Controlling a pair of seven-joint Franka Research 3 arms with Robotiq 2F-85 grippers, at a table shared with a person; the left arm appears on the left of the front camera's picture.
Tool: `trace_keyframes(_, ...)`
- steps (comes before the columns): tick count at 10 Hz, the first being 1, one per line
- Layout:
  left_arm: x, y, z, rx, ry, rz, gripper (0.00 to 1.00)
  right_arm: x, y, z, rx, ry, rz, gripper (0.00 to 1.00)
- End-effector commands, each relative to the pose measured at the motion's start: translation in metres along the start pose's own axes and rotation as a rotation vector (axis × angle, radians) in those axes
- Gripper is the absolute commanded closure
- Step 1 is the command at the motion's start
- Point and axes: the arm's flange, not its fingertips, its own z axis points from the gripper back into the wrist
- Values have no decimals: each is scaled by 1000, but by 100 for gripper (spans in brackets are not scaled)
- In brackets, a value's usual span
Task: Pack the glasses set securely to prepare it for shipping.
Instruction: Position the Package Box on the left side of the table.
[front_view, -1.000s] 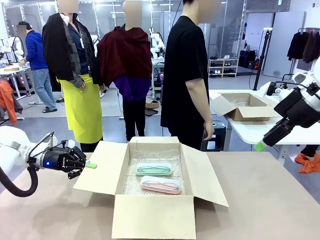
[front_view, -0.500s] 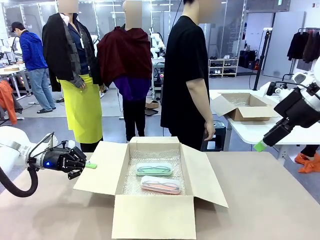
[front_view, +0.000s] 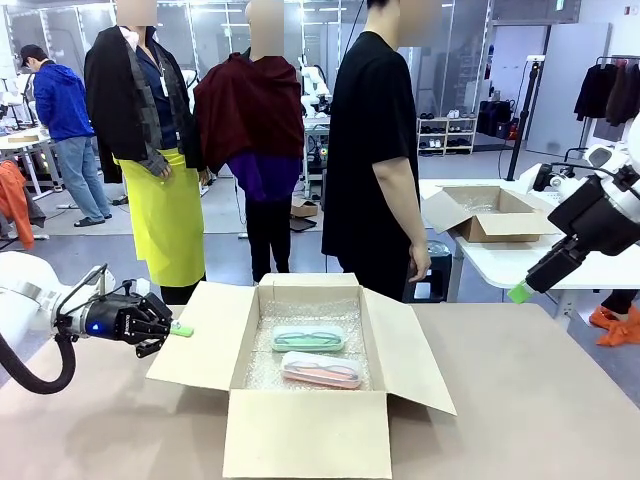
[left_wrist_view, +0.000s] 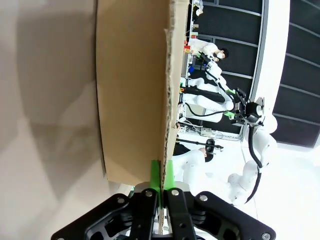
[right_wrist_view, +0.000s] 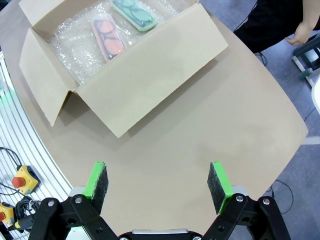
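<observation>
While the mint green glasses case (front_view: 309, 338) and pink glasses case (front_view: 321, 369) lie on bubble wrap (front_view: 262, 368) inside the open brown cardboard box (front_view: 306, 434), the left gripper (front_view: 176, 329) pinches its side flap (front_view: 192, 334), likely to fold it; the right gripper (right_wrist_view: 159, 182) hovers, fingers spread.

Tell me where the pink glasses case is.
In the front view, the pink glasses case lies on bubble wrap inside the open cardboard box, just nearer the robot than the mint green case.

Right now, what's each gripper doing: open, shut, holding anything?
Left gripper: fingers shut on the edge of the cardboard box's left flap.
Right gripper: open, holding nothing, above the table.
</observation>
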Motion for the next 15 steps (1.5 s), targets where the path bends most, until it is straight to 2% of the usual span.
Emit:
trace_keyframes(1, -7, 3, 28, -37, 24, -81, 97, 5, 3, 1, -14, 14, -17, 0)
trace_keyframes(3, -8, 17, 57, -46, 18, -67, 97, 5, 3, 1, -14, 14, -17, 0)
trace_keyframes(6, -18, 23, 124, -60, 38, -87, 97, 5, 3, 1, -14, 14, -17, 0)
trace_keyframes(9, -25, 29, 192, -67, -8, -83, 97, 5, 3, 1, -14, 14, -17, 0)
trace_keyframes(15, -24, 54, 270, 13, 1, -68, 97, 5, 3, 1, -14, 14, -17, 0)
